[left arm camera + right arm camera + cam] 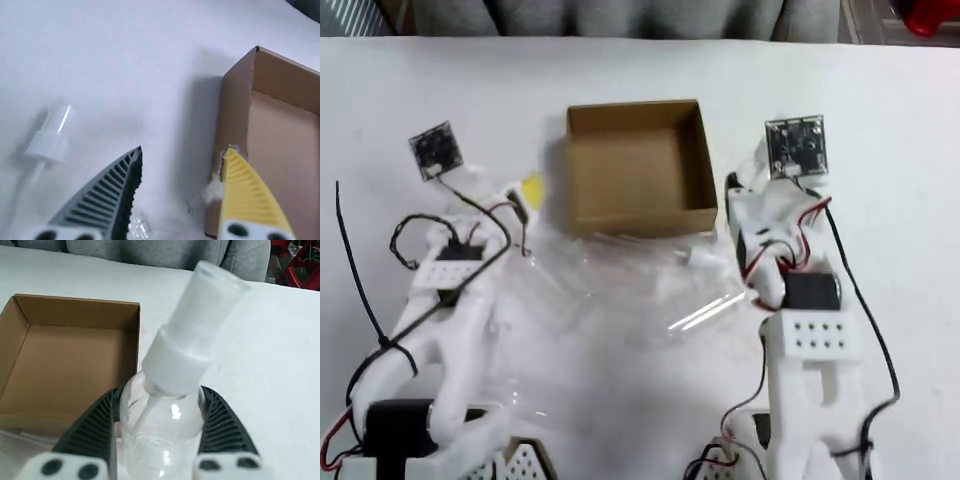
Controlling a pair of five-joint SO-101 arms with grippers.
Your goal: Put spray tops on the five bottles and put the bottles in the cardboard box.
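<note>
The right arm's black, ribbed jaws are clamped on the rounded body of a clear plastic bottle [160, 440], which carries a white cylindrical spray top [182, 355] with a frosted cap and is held near the open, square cardboard box [75, 370]. The left arm's jaws, one grey and one yellow, both toothed and tapering, stand apart over the smooth white surface [125, 60], the yellow tip just beside the box's outer wall and a loose spray top [47, 145] lying nearby. More clear bottles [705, 312] lie before the box, between the arms.
</note>
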